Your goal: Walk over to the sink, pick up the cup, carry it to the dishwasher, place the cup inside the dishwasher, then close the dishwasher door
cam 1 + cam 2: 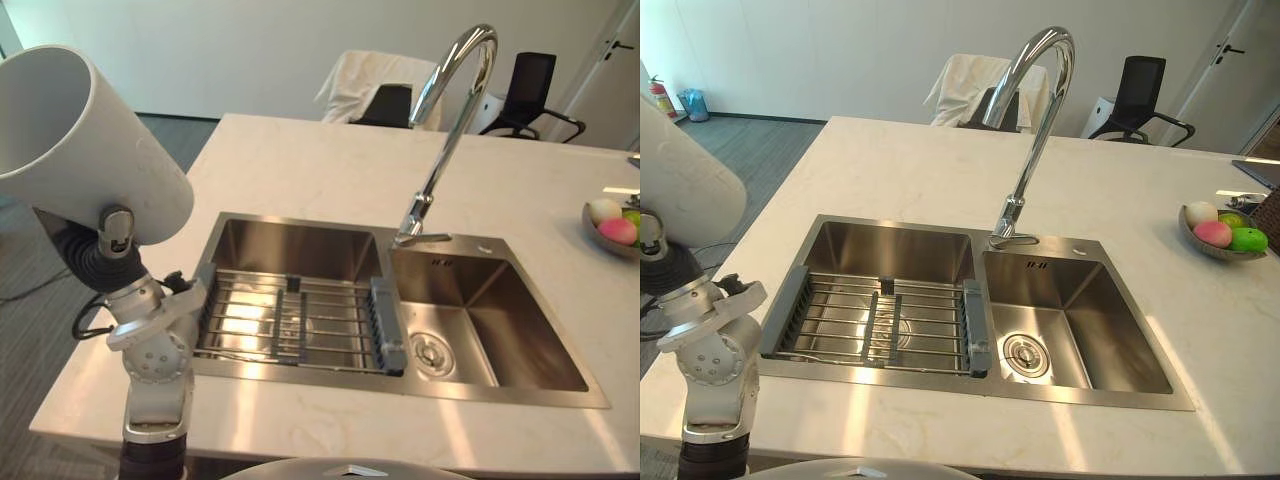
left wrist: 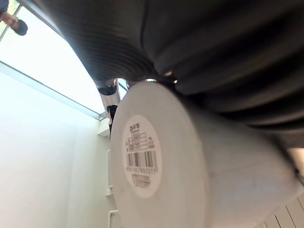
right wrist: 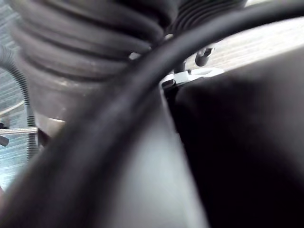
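A large white cup is held up at the left, tilted, above the counter's left edge. My left hand is under it, shut on it, with a silver finger pressed to its wall. The left wrist view shows the cup's base with a barcode label, lying against the hand's dark ribbed cover. My right hand's dark cover shows in the right wrist view, its fingers hidden. The steel double sink lies in front of me.
A wire rack spans the left basin. A tall chrome tap rises behind the divider. A bowl of fruit sits at the counter's right. Chairs stand beyond the pale stone counter.
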Controlling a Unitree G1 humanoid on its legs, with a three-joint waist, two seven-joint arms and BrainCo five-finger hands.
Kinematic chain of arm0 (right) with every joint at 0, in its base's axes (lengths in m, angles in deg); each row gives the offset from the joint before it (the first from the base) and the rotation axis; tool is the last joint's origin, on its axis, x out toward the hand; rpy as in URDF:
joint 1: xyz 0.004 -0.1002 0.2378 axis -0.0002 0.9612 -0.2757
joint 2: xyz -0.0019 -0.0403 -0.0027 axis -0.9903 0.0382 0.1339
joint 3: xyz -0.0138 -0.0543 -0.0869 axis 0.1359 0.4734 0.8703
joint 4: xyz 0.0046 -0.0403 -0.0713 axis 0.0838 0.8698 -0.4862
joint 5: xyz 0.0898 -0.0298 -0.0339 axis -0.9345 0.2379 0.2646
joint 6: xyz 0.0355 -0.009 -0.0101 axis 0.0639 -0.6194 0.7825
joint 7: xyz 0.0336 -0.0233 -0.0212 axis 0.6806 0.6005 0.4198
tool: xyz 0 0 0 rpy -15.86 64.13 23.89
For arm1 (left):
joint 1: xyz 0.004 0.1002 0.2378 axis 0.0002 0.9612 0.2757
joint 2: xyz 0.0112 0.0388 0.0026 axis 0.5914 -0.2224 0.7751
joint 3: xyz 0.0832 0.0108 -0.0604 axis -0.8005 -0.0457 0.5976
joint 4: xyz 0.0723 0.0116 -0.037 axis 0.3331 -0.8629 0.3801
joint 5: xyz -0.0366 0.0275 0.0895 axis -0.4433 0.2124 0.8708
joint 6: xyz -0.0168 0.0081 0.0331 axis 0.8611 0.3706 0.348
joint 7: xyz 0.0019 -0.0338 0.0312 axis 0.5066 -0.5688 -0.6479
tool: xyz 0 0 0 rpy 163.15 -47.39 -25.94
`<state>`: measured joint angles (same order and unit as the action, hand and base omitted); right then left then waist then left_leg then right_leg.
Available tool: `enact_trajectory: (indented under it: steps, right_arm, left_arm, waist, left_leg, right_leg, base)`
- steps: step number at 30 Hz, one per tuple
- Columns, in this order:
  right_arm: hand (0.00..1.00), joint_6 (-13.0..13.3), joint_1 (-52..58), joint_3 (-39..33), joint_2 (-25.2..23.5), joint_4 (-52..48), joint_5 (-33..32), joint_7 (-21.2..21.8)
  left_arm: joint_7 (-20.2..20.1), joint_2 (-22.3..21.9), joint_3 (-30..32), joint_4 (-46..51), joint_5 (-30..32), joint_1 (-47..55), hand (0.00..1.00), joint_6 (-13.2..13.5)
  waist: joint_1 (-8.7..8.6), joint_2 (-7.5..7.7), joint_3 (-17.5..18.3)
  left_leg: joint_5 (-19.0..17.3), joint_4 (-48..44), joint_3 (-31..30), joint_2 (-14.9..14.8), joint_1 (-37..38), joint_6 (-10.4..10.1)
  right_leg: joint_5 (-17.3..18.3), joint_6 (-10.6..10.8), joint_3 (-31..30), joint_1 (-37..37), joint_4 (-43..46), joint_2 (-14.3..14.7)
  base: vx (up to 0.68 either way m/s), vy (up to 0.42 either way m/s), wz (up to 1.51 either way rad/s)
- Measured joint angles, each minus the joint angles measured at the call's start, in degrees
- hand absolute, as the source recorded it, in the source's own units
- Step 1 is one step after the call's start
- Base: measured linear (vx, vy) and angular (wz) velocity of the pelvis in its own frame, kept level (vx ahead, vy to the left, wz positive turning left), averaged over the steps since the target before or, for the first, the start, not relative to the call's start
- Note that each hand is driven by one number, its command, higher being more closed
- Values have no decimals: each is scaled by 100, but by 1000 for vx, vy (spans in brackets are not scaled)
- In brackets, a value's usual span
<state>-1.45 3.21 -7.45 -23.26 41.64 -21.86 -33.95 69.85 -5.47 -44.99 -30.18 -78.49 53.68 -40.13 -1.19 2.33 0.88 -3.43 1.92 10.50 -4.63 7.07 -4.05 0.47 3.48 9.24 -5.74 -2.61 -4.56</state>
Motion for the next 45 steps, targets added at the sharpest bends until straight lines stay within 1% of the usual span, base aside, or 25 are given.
enact_trajectory:
  steps: [4, 7, 9, 11, 12, 13, 14, 16, 18, 19, 21, 22, 24, 25, 26, 28, 29, 30, 31, 33, 34, 37, 40, 42, 45]
  right_arm:
    - [0, 238, 3, 161, 138, 236, -152, -208]
    - [0, 833, 47, 302, 240, 478, -178, -228]
    - [0, 1032, 240, 208, 265, 829, -455, -397]
    - [0, 1147, 355, 203, 245, 1215, -642, -509]
    - [0, 1141, 436, 178, 189, 1484, -683, -598]
    - [0, 1114, 460, 127, 161, 1566, -692, -655]
    - [0, 1103, 445, -43, 166, 1668, -769, -732]
    - [0, 1101, 455, -27, 206, 1623, -959, -733]
    - [0, 930, 542, 73, 220, 1432, -955, -735]
    - [0, 827, 609, 71, 304, 1294, -954, -714]
    - [0, 799, 775, 28, 482, 1043, -965, -626]
    - [0, 750, 835, -14, 586, 828, -958, -593]
    - [0, 566, 856, -88, 553, 792, -1041, -646]
    - [0, 516, 864, -88, 567, 786, -1062, -646]
    - [0, 358, 807, -64, 646, 767, -1017, -641]
    - [0, 185, 736, -36, 756, 672, -766, -606]
    - [0, 96, 726, -21, 759, 511, -677, -607]
    - [0, 73, 650, -20, 733, 465, -682, -617]
    - [0, 73, 636, -60, 699, 465, -721, -629]
    - [0, 79, 456, -11, 668, 401, -965, -787]
    - [0, 84, 437, 24, 682, 366, -1061, -866]
    - [0, 72, 300, 223, 867, 250, -1190, -902]
    - [0, -6, 291, 459, 855, -150, -1187, -809]
    - [0, -39, 266, 752, 666, -158, -1164, -809]
    - [0, -81, 335, 1089, 479, -152, -1132, -678]
  left_arm:
    - [-68, -81, -45, -436, -181, 250, 100, 47]
    - [-68, -253, -39, -613, -422, 599, 100, -143]
    - [-106, -252, 28, -576, -653, 721, 100, -352]
    - [-253, -262, 169, -555, -837, 730, 100, -379]
    - [-324, -247, 177, -540, -912, 711, 100, -385]
    - [-363, -274, 173, -474, -932, 716, 100, -394]
    - [-441, -271, 93, -290, -1016, 715, 100, -401]
    - [-481, -195, -62, -87, -1005, 707, 100, -389]
    - [-506, -195, -269, -114, -981, 657, 100, -382]
    - [-611, -198, -439, -130, -914, 661, 100, -384]
    - [-763, -288, -573, -204, -908, 566, 100, -376]
    - [-890, -349, -628, -470, -936, 391, 100, -357]
    - [-947, -252, -706, -640, -1111, 286, 100, -376]
    - [-942, -182, -702, -630, -1155, 294, 100, -375]
    - [-925, -88, -697, -587, -1229, 388, 100, -371]
    - [-931, -32, -807, -562, -1233, 536, 100, -365]
    - [-935, -20, -941, -564, -1231, 562, 100, -365]
    - [-984, -21, -1129, -574, -1237, 548, 100, -359]
    - [-1044, -8, -1235, -600, -1245, 529, 100, -335]
    - [-1200, 40, -1647, -881, -1247, 447, 100, -191]
    - [-1195, 42, -1721, -902, -1247, 451, 100, -187]
    - [-1158, 44, -1867, -898, -1226, 452, 100, -61]
    - [-1172, 62, -2189, -916, -1171, 413, 100, -54]
    - [-1195, 161, -2517, -911, -1161, 369, 100, -57]
    - [-1359, 361, -2847, -809, -1117, 375, 100, -104]
  waist:
    - [-11, -53, 18]
    - [63, -155, -54]
    - [61, -254, -326]
    - [71, -343, -516]
    - [115, -238, -524]
    - [159, -276, -577]
    - [195, -394, -686]
    - [232, -305, -759]
    - [214, -235, -726]
    - [90, -283, -595]
    - [-9, -470, -465]
    - [-60, -454, -419]
    - [-88, -356, -446]
    - [-59, -308, -465]
    - [65, -264, -473]
    - [174, -313, -495]
    - [147, -361, -492]
    - [41, -469, -481]
    - [-22, -539, -477]
    - [-131, -733, -523]
    - [-125, -763, -531]
    - [-59, -784, -500]
    - [-45, -859, -606]
    - [-11, -879, -625]
    - [78, -459, -654]
  left_leg:
    - [33, -171, -372, -41, -122, -31]
    - [42, -439, -858, 32, -502, -89]
    - [108, -804, -1558, 180, -907, -139]
    - [492, -836, -1526, 326, -1194, -129]
    - [974, -414, -1348, 454, -1243, -115]
    - [1042, -299, -1016, 441, -1204, 2]
    - [426, -1095, -10, 338, -1440, 667]
    - [-274, -2204, 1098, 294, -1415, 971]
    - [-727, -2872, 1785, -133, -1136, 922]
    - [-860, -2991, 2246, -732, -977, 787]
    - [-606, -2727, 3105, -1464, -901, 841]
    - [-649, -2661, 3846, -1365, -1023, 590]
    - [-769, -2288, 4076, -888, -1038, 744]
    - [-771, -2075, 3869, -696, -1015, 750]
    - [-753, -1799, 3556, -419, -870, 777]
    - [-746, -1531, 3069, -156, -631, 843]
    - [-743, -1439, 2611, -2, -616, 924]
    - [-717, -1430, 2044, 107, -765, 1003]
    - [-695, -1386, 1740, 172, -862, 1031]
    - [-397, -944, 752, 571, -769, 1113]
    - [-315, -812, 601, 677, -673, 1155]
    - [-175, -482, 343, 949, -416, 1232]
    - [-333, -889, -35, 646, -394, 1047]
    - [-542, -1210, -272, 307, -392, 857]
    - [-1045, -1758, -722, 137, -368, 471]
  right_leg:
    - [19, 43, 405, -132, -26, 40]
    - [188, 39, 934, -258, 62, 7]
    - [426, 32, 1672, -337, 396, -16]
    - [548, 2, 2351, -441, 525, -73]
    - [592, -60, 2823, -453, 566, -232]
    - [612, -95, 3168, -429, 543, -266]
    - [606, -83, 3624, -420, 662, -350]
    - [517, -34, 4121, -462, 804, -714]
    - [377, 66, 4708, -618, 822, -958]
    - [296, 129, 5307, -689, 895, -1054]
    - [276, 172, 5960, -765, 1225, -1152]
    - [197, 194, 6620, -928, 1661, -1479]
    - [42, 66, 7338, -1306, 2132, -1864]
    - [249, 83, 7325, -1390, 2354, -2016]
    - [554, 163, 7200, -1455, 2648, -2134]
    - [731, -162, 6833, -1387, 2969, -2121]
    - [970, -577, 6202, -1082, 3118, -2020]
    - [1198, -639, 4966, -520, 3105, -1653]
    - [1312, -511, 4232, -195, 3055, -1388]
    - [1542, -57, 1913, 557, 2714, -557]
    - [1549, -9, 1538, 655, 2622, -460]
    - [1370, 92, 517, 1371, 2342, -381]
    - [753, 70, -282, 1857, 1953, -108]
    - [366, 84, -293, 1948, 1736, 33]
    - [-41, -21, -863, 1809, 1803, 75]
  base:
    - [114, -62, 51]
    - [50, -66, 98]
    - [-63, -82, 171]
    - [-191, -51, 209]
    - [-262, 9, 214]
    - [-259, 99, 202]
    - [-161, 132, 147]
    - [-81, 128, 152]
    - [-99, 122, 178]
    - [-126, 171, 209]
    - [-57, 300, 247]
    - [8, 378, 270]
    - [61, 391, 254]
    - [78, 447, 203]
    - [54, 376, 141]
    - [30, 253, 138]
    - [-7, 161, 201]
    - [-21, 171, 230]
    - [-20, 80, 269]
    - [35, 47, 260]
    - [101, 31, 211]
    - [165, 29, 124]
    - [200, -17, 53]
    - [209, -118, 58]
    - [161, -226, 64]
